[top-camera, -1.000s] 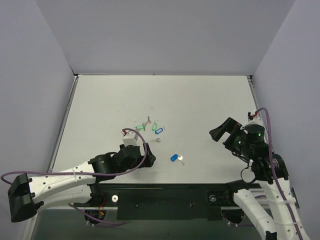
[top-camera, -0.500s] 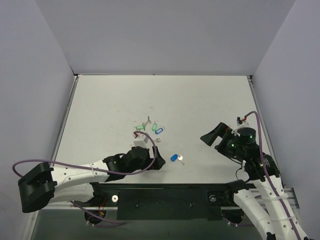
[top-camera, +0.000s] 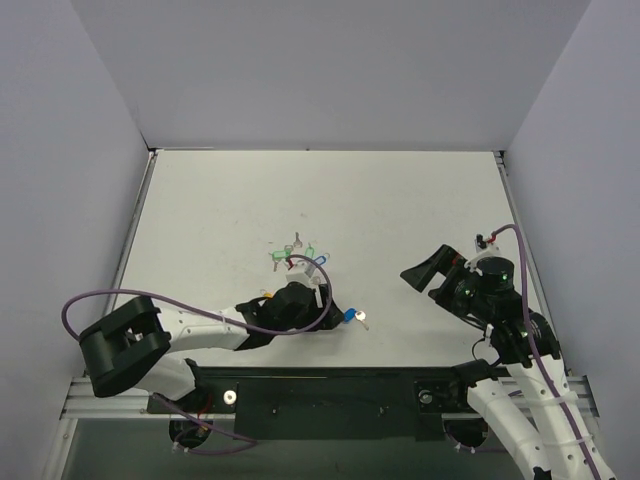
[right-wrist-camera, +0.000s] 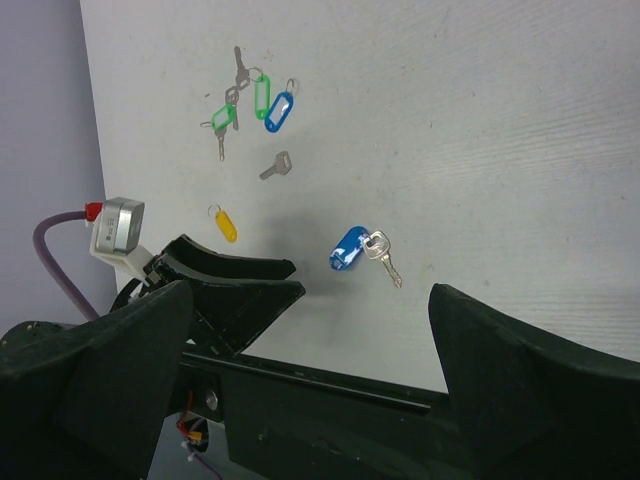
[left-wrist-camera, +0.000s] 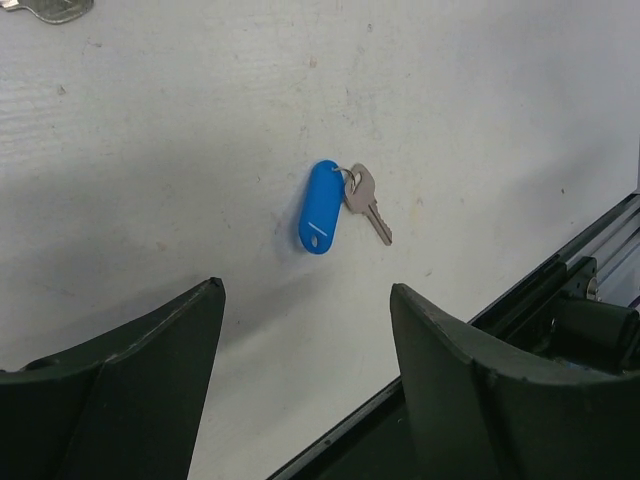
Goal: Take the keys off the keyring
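A deep-blue oval tag (left-wrist-camera: 320,208) lies flat on the white table, joined by the thin keyring (left-wrist-camera: 347,172) to one small silver key (left-wrist-camera: 365,200). The same tag (top-camera: 348,316) and key (top-camera: 362,320) sit near the table's front edge. My left gripper (left-wrist-camera: 305,285) is low over the table just short of the tag, open, with nothing between its fingers. It also shows in the right wrist view, its fingers (right-wrist-camera: 270,268) pointing at the tag (right-wrist-camera: 348,250). My right gripper (right-wrist-camera: 310,290) hovers open to the right, well above the table. A yellow tag (right-wrist-camera: 227,226) lies apart, left of the blue one.
A loose silver key (right-wrist-camera: 277,166) lies beyond the yellow tag. Farther back is a bunch of green-tagged keys (right-wrist-camera: 240,100) with a lighter blue tag (right-wrist-camera: 279,111). The black front rail (left-wrist-camera: 560,270) runs close in front of the deep-blue tag.
My left gripper has swung right along the front edge to just beside the deep-blue tag, its jaws narrowing a little. The right arm shifted slightly left, then held still.
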Controlling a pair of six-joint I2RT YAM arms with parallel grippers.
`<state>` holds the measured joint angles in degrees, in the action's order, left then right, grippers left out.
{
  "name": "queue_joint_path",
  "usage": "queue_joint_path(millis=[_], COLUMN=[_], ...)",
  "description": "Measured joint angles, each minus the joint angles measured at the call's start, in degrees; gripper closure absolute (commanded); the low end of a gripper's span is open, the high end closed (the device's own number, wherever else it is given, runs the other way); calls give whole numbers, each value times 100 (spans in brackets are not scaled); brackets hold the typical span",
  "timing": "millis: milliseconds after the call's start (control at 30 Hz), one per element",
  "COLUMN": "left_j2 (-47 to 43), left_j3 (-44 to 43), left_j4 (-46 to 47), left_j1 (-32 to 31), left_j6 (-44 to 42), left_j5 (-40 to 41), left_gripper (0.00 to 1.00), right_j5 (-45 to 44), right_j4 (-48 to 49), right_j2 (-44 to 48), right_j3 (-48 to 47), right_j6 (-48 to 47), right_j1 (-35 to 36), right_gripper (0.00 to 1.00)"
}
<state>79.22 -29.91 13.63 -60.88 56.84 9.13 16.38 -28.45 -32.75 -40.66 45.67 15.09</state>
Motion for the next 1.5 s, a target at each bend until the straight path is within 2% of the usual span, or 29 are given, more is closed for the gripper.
queue_joint_path(millis=[433, 600, 1000, 1133, 1200, 1333, 1500], left_j2=[1032, 1252, 1700, 1775, 1845, 1987, 2087], left_j3=[-350, -422, -623, -638, -671, -748, -883], left_j4=[592, 822, 1198, 1248, 1263, 1248, 1279], left_j1=[155, 227, 286, 289, 291, 302, 326], left_j6=[103, 129, 195, 223, 229, 225, 208], left_j5=[-542, -667, -859, -881, -935, -1010, -1141], left_gripper=[30, 38, 49, 59, 68, 100, 100], right_j5=[0, 0, 0, 0, 0, 0, 0], right_j4=[2, 2, 0, 0, -2, -4, -4], right_j2=[50, 76, 90, 101, 101, 101, 101], right_j3=[68, 72, 72, 72, 72, 72, 72], right_j6=[42, 42, 42, 42, 42, 39, 37], right_j1=[2, 2, 0, 2, 2, 2, 2], right_gripper=[0, 0, 0, 1, 0, 0, 0])
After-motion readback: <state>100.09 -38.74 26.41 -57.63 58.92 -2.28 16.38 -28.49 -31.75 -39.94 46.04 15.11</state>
